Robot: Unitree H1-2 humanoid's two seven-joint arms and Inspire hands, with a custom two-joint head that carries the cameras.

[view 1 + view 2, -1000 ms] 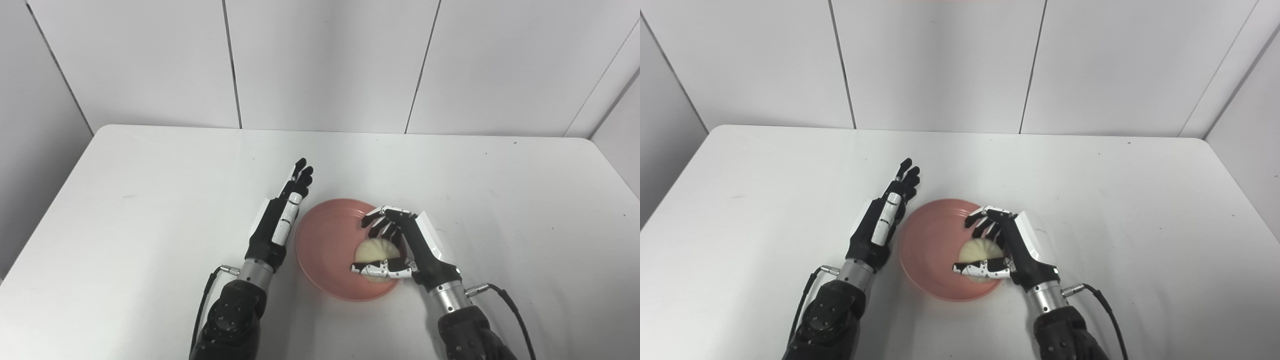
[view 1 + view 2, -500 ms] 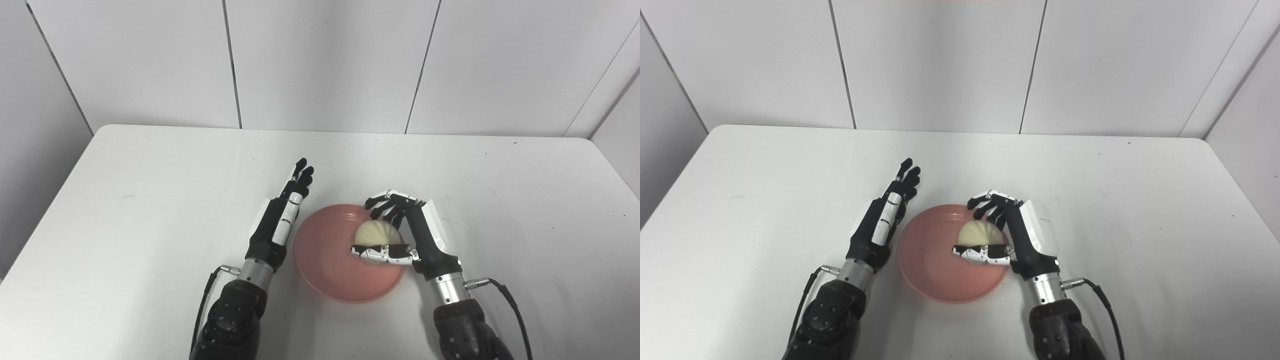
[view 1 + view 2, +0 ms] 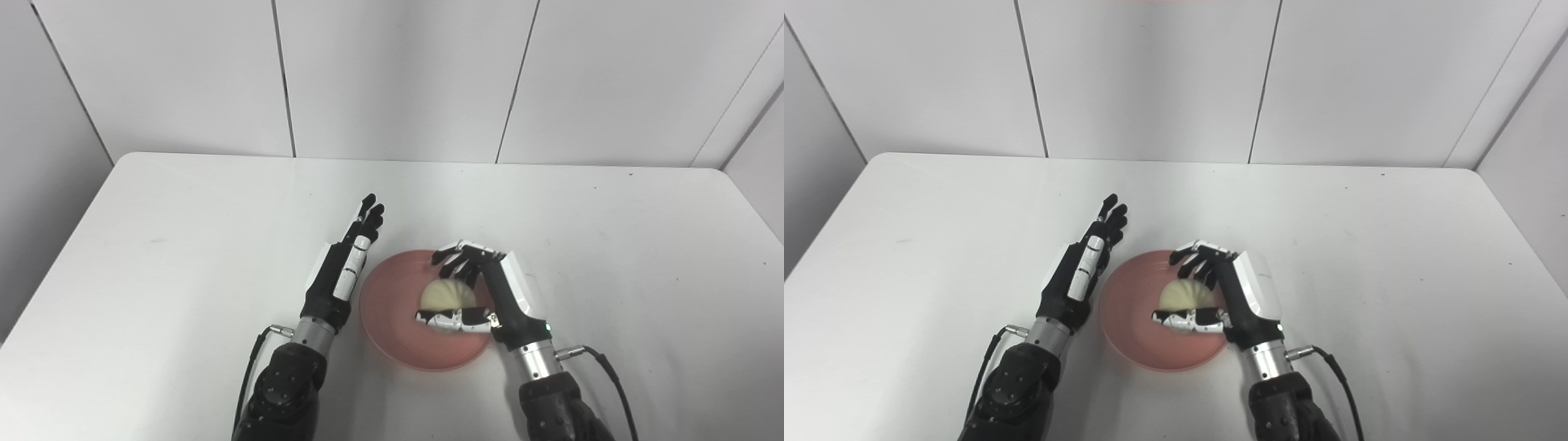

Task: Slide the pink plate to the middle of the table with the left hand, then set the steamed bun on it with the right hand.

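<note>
The pink plate (image 3: 387, 308) lies on the white table (image 3: 184, 245), near the front and about midway across. The pale round steamed bun (image 3: 448, 293) is over the plate's middle-right part, and my right hand (image 3: 490, 293) is shut on it, fingers curled over its far side and thumb across its near side. Whether the bun rests on the plate I cannot tell. My left hand (image 3: 344, 269) lies open, fingers straight and pointing away, just beside the plate's left rim and holding nothing.
Bare white tabletop lies to the left, right and behind the plate. White wall panels (image 3: 398, 73) stand along the far edge. A cable (image 3: 603, 361) trails from my right wrist.
My right hand has carried the bun from the plate's near-right edge away from me, then left toward the plate's middle. The left hand has stayed still.
</note>
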